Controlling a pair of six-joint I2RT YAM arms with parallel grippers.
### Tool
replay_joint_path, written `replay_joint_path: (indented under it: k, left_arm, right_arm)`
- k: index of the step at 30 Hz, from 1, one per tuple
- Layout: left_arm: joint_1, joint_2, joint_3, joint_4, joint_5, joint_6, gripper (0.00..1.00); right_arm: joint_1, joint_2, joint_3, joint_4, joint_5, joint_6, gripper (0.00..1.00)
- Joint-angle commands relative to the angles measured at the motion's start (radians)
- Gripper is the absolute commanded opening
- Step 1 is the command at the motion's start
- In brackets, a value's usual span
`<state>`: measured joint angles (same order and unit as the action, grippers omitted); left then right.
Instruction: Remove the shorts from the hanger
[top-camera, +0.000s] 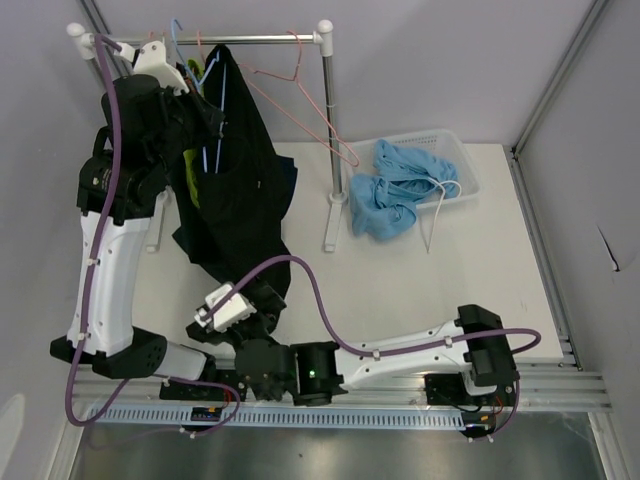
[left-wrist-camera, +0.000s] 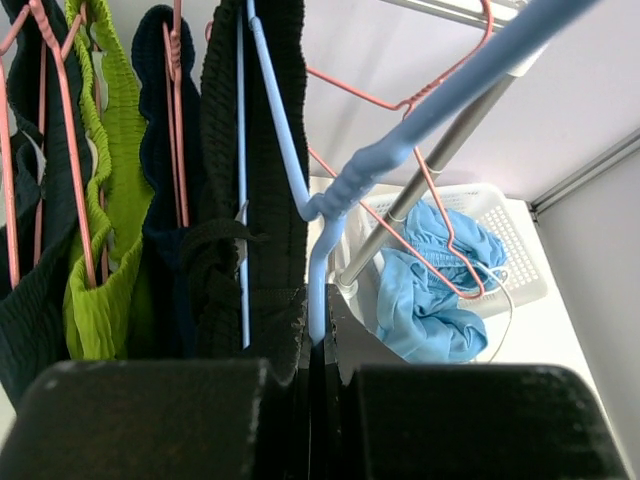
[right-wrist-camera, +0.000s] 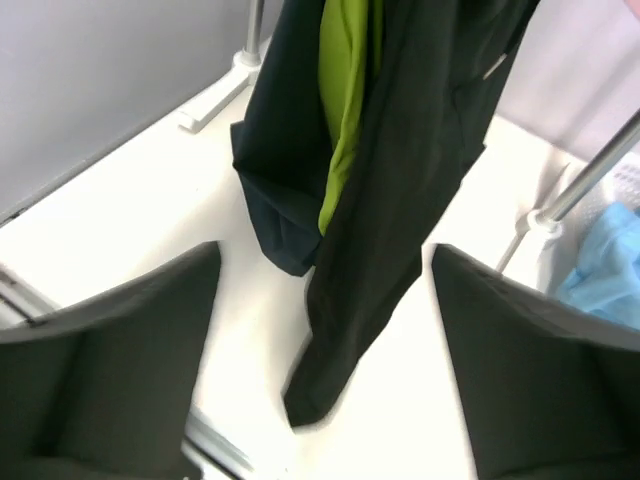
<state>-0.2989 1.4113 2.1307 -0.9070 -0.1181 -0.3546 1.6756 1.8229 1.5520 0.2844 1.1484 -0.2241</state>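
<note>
- Basket (top-camera: 462, 160) on the surface (top-camera: 480, 280): light blue shorts (top-camera: 395, 190) are found inside, spilling over its rim.
- Black shorts (top-camera: 235, 170), lime shorts (left-wrist-camera: 105, 200) and navy shorts (left-wrist-camera: 155, 120) are hung at the rail (top-camera: 270, 39).
- Left gripper (left-wrist-camera: 318, 350): jaws clamped on the blue hanger (left-wrist-camera: 283, 135).
- Right gripper (right-wrist-camera: 325, 300): jaws spread wide, nothing held.

I see matt cloth shorts (right-wrist-camera: 400, 180) ahead of my right gripper (right-wrist-camera: 325, 330), a smooth coated hanger (left-wrist-camera: 284, 150) in my left gripper (left-wrist-camera: 320, 400).
</note>
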Motion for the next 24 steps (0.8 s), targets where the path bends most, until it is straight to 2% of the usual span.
replay_joint_path:
  k: [1,5,10,20,24]
  left_arm:
    - [0.003,-0.046,0.009,0.166,-0.022,0.026,0.00]
    - [0.003,-0.066,-0.037,0.171,-0.009,0.009,0.00]
    - [0.003,-0.084,-0.041,0.168,0.005,-0.004,0.00]
    - [0.003,-0.084,-0.034,0.164,0.052,-0.018,0.00]
    - [0.001,-0.087,-0.038,0.169,0.061,-0.020,0.00]
  right_arm:
    - [0.024,-0.100,-0.001,0.126,0.109,-0.061,0.99]
    - [0.015,-0.125,0.000,0.188,0.087,-0.122,0.99]
    - [-0.062,-0.082,0.037,0.232,0.050,-0.175,0.99]
    - [-0.169,0.038,0.166,0.197,-0.039,-0.086,0.99]
    - [-0.203,0.075,0.235,0.132,-0.061,-0.015,0.99]
